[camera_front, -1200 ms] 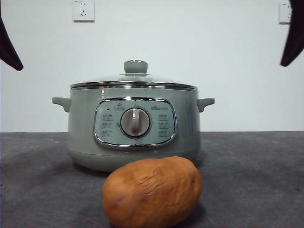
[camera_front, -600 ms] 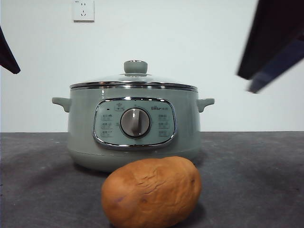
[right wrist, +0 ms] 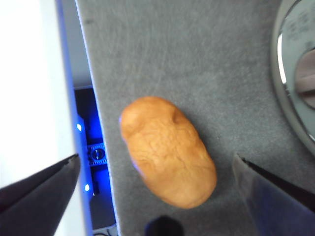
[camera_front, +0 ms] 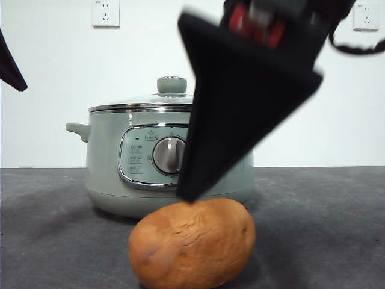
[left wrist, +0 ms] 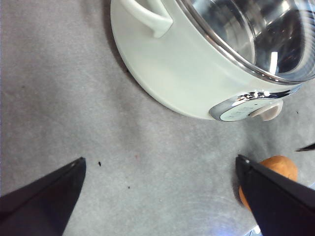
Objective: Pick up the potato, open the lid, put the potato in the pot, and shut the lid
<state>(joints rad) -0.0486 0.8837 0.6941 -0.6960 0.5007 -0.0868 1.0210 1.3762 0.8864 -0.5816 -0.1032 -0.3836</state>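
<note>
Since the earlier frame, the right gripper (camera_front: 191,195) has been brought down, jaws wide and empty, over the potato (camera_front: 191,244) at lower centre, which could be knocked and rolled away.

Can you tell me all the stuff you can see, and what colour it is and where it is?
potato: one, orange-brown, lying on the table in front of the pot.
pot: one, pale green, standing on the table behind the potato.
lid: one, clear glass with a green knob, sitting on the pot.
table: one, dark grey, under everything.
wall sockets: two, white, high on the wall.
right gripper: one, black, open, above the potato.
left gripper: one, black, open, up high beside the pot.
</note>
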